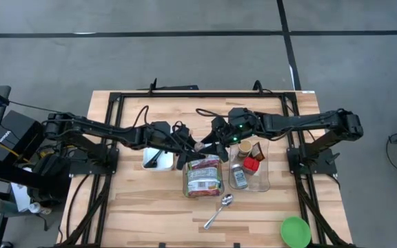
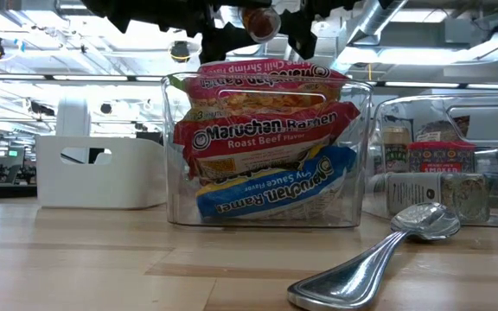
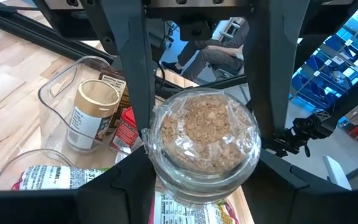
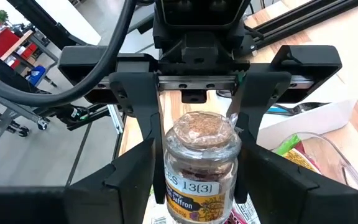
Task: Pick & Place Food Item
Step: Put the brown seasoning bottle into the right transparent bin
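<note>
A small glass spice jar (image 4: pixel 201 162) with a yellow label hangs in the air above the clear bin of ramen packs (image 1: pixel 202 176), between my two grippers. My left gripper (image 1: pixel 190 147) comes from the table's left and is shut on the jar (image 3: pixel 204 140). My right gripper (image 4: pixel 197 155) comes from the right, opposite the left. It is open, with a finger on either side of the jar's labelled part, and I see no touch. The low view shows the jar (image 2: pixel 262 22) at the picture's top, over the bin (image 2: pixel 266 155). My left gripper pinches the jar between its two fingers (image 4: pixel 145 118), near the corked top end (image 4: pixel 174 140). The fingers reach in nearly level from the table's left. The jar lies along them, its corked top end (image 3: pixel 204 124) facing back at the wrist, lifted clear of the bin.
A second clear bin (image 1: pixel 260 180) with spice jars stands right of the ramen bin. A white bin (image 1: pixel 156 157) stands to its left. A metal spoon (image 1: pixel 219 210) lies toward the near edge, and a green round lid (image 1: pixel 295 231) sits at the near right corner.
</note>
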`<action>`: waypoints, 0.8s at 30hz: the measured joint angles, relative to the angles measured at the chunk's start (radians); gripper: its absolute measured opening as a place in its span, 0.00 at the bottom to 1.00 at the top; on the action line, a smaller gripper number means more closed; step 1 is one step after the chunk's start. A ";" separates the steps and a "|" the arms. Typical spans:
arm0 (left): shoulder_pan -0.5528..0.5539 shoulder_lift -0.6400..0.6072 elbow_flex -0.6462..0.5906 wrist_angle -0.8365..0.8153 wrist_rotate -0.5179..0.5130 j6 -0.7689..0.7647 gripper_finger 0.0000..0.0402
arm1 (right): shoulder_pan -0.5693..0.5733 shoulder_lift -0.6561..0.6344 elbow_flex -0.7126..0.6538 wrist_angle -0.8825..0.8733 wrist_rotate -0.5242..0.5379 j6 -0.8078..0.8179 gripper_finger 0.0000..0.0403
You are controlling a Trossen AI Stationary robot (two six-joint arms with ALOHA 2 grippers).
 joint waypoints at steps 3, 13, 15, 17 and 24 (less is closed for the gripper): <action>0.000 0.000 0.000 0.000 0.000 0.000 0.48 | 0.001 0.000 0.000 0.002 0.001 0.000 0.55; 0.000 0.000 0.000 0.001 0.000 0.000 0.48 | 0.000 0.000 0.000 0.019 0.004 0.008 0.56; 0.000 0.000 0.000 0.000 0.000 0.000 0.48 | 0.000 0.000 0.000 0.023 0.004 0.008 0.58; 0.000 0.000 0.000 0.000 0.000 0.000 0.48 | 0.000 0.000 0.000 0.024 0.003 0.017 0.62; 0.000 0.000 0.000 0.000 0.000 0.000 0.48 | 0.001 0.000 0.000 0.031 0.004 0.004 0.68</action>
